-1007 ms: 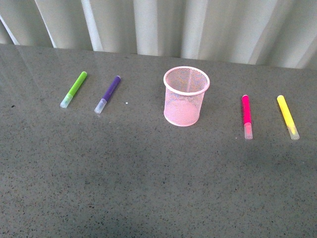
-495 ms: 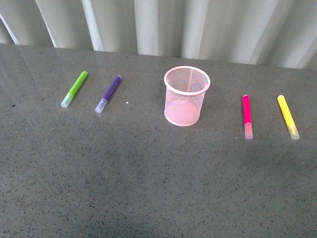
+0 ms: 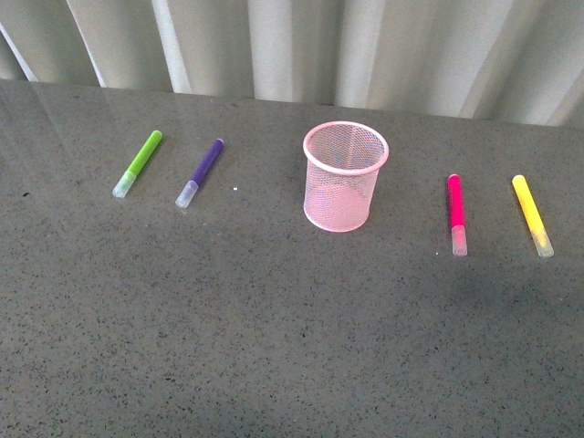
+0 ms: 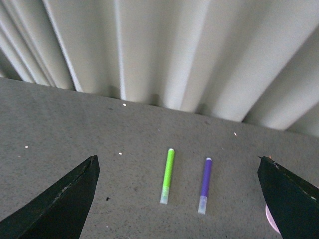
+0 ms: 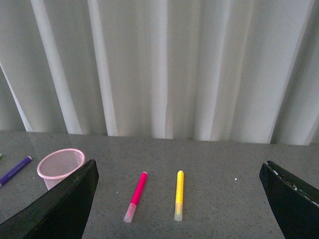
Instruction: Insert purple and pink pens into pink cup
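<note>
From the front, a round pale pink wire-mesh pink cup stands upright near the middle of a grey speckled stone-look table. A white pleated curtain hangs behind it. Well to the cup's left lies the purple pen, a short marker with a dark purple barrel and a translucent pale cap. A lime-green marker lies just beyond it, roughly parallel. Well to the cup's right lies the pink pen, with a magenta barrel and a pale cap, and a yellow marker lies further right. Both pens lie flat on the table, outside the cup.

In the left wrist view, the left gripper has its two black fingers spread wide and holds nothing. The green marker and purple pen lie between them, further off on the table.

In the right wrist view, the right gripper is likewise wide apart and empty. The pink pen and yellow marker lie ahead of it, side by side. The cup stands beside one finger.
</note>
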You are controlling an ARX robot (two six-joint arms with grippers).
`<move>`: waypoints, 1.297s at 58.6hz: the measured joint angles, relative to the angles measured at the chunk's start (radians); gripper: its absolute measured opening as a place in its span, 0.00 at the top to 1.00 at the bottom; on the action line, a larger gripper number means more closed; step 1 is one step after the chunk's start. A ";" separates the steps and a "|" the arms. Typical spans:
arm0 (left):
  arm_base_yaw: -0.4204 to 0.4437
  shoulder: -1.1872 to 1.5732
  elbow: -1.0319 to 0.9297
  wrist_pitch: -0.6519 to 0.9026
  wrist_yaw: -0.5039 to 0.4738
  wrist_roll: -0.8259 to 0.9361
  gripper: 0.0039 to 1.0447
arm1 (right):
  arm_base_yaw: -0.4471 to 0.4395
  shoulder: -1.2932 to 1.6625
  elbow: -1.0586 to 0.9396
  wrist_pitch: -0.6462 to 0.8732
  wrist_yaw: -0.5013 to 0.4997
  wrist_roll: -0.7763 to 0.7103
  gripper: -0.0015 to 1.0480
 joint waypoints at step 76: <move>-0.387 0.828 0.360 -0.085 -0.070 0.115 0.06 | 0.000 0.000 0.000 0.000 0.000 0.000 0.07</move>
